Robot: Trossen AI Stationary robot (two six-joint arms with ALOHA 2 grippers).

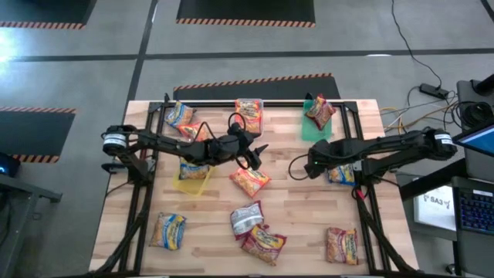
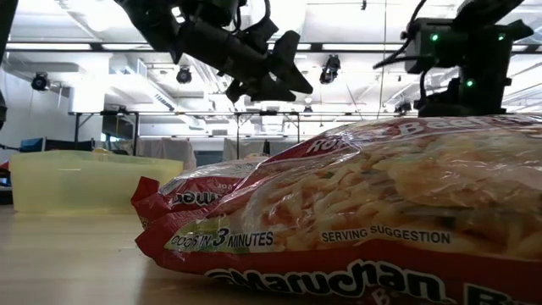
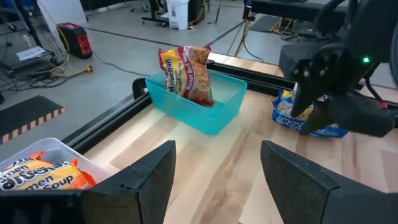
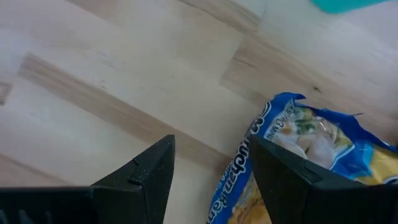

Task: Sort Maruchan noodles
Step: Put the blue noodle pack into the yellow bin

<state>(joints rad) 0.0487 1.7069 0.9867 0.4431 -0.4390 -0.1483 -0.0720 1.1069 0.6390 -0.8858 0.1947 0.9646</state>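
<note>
Maruchan noodle packets lie scattered on the wooden table [image 1: 293, 224]. An orange-red packet [image 1: 249, 181] lies flat in the middle, a silvery one [image 1: 247, 218] and a dark red one [image 1: 264, 243] nearer the front. A blue-and-yellow packet [image 4: 311, 155] lies under my right arm. My left gripper [image 1: 258, 150] hangs open and empty above the table's middle, pointing at the green tub [image 3: 205, 106], where a red packet [image 3: 186, 74] stands. My right gripper [image 4: 211, 180] is open, tipped steeply down over bare wood beside the blue-and-yellow packet's edge.
A yellow tub [image 1: 191, 176] holds a packet left of centre, and a clear tub [image 1: 248, 112] holds another at the back. More packets lie at the front left [image 1: 168, 229], front right [image 1: 341, 245] and back left [image 1: 178, 114]. Black frame rails [image 1: 363, 193] border the table.
</note>
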